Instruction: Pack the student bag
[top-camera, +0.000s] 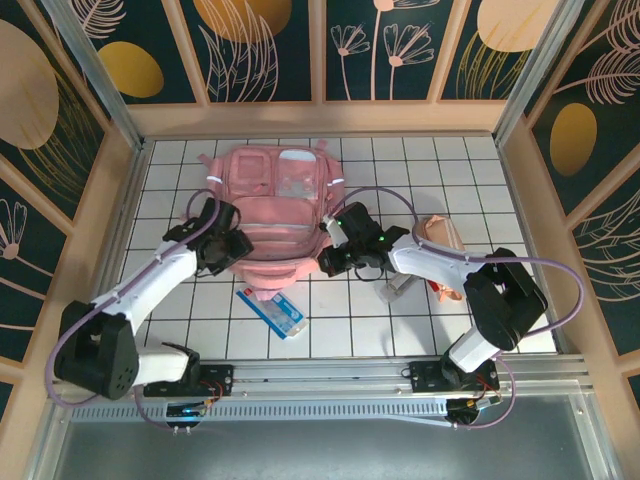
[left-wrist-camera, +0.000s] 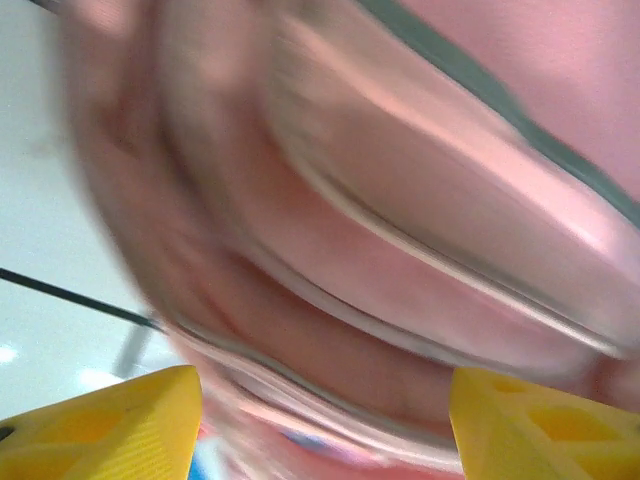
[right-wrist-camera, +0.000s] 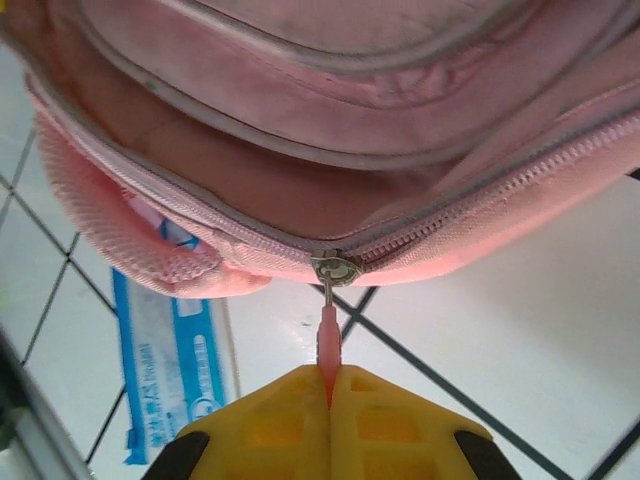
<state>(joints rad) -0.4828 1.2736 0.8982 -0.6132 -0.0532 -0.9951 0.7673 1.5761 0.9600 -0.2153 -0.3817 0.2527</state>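
Student bag (top-camera: 275, 195), a large soft pink fabric backpack with zipped pockets, lies flat at the middle of the white gridded table (top-camera: 350, 330). Its translucent pocket panels are on the far side and its near edge faces the arms. It is open and part of its inside shows. The panels are too pale and small in the top view to tell any contents. In the right wrist view the student bag (right-wrist-camera: 300, 110) shows seams, zip teeth and part of its inside, and it is cut off at the top and both sides. In the left wrist view the student bag (left-wrist-camera: 400, 240) is a close, smeared pink mass whose folds and grey-green strip are hard to make out.

The left gripper (top-camera: 226, 245) sits at the bag's left edge. In its own camera the left gripper (left-wrist-camera: 322, 435) has its two yellow fingertips (left-wrist-camera: 110, 425) spread wide apart, with pink fabric close between them. The blur makes it impossible to tell whether they touch the fabric.

The right gripper (top-camera: 332, 262) sits at the bag's near right corner. Seen from its wrist, the right gripper (right-wrist-camera: 330, 390) is clamped tight on the thin pink pull tab (right-wrist-camera: 328, 340). The tab hangs from the metal zip slider (right-wrist-camera: 335, 268) on the bag's near edge.

A flat blue and white printed packet (top-camera: 271, 310) lies on the table just on the near side of the bag. In the right wrist view the packet (right-wrist-camera: 170, 370) has its far end covered by the bag's bulging edge.

A small peach-coloured soft thing (top-camera: 440, 232) lies to the right of the bag. It is partly hidden behind the right arm and too covered to name.
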